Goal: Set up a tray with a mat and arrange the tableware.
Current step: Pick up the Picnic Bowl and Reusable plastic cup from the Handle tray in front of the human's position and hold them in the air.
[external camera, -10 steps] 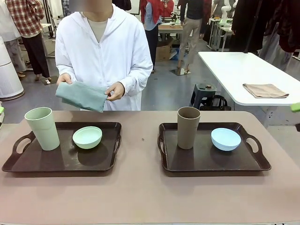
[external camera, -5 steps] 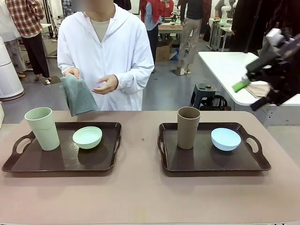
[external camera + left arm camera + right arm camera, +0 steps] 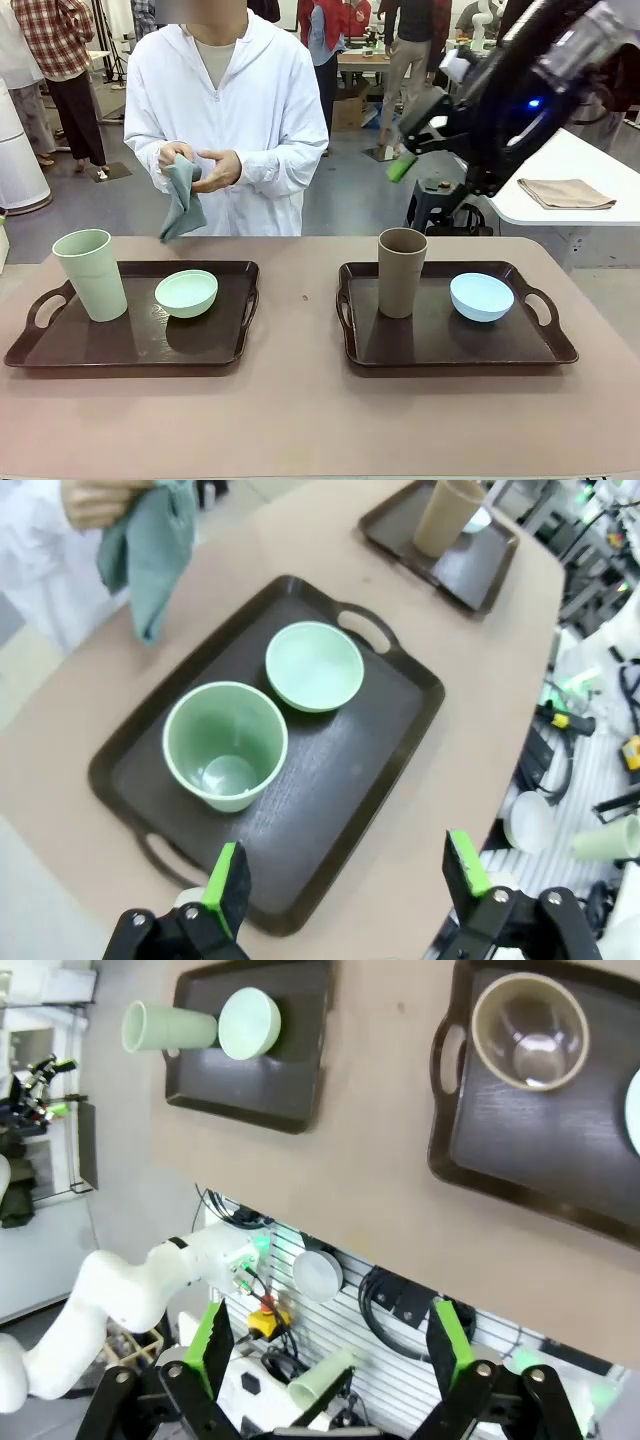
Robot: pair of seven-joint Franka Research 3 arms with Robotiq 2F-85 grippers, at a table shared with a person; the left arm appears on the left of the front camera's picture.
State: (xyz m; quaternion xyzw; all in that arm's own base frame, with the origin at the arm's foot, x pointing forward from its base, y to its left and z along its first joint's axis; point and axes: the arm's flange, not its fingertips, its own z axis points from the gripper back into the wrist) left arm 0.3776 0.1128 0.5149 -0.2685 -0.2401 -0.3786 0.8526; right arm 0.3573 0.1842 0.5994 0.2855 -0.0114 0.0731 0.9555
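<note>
Trays lie side by side before you: the left tray (image 3: 130, 345) carries the pale green cup (image 3: 90, 273) and pale green bowl (image 3: 186, 292), the right tray (image 3: 420, 345) the brown cup (image 3: 402, 270) and light blue bowl (image 3: 481, 296). Your left gripper (image 3: 345, 875) hovers beside the left tray, spread wide and empty. Your right gripper (image 3: 330, 1345) hangs high above the table, equally wide and empty. The person's hands (image 3: 218, 170) hold the grey-green mat (image 3: 182, 205) beyond the far edge.

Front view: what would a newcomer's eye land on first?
The right arm hangs dark and blurred high above the table's right side. Across it, the person holds a teal cloth. The left tray carries a pale green cup and pale green bowl, the right tray a brown cup and light blue bowl.
</note>
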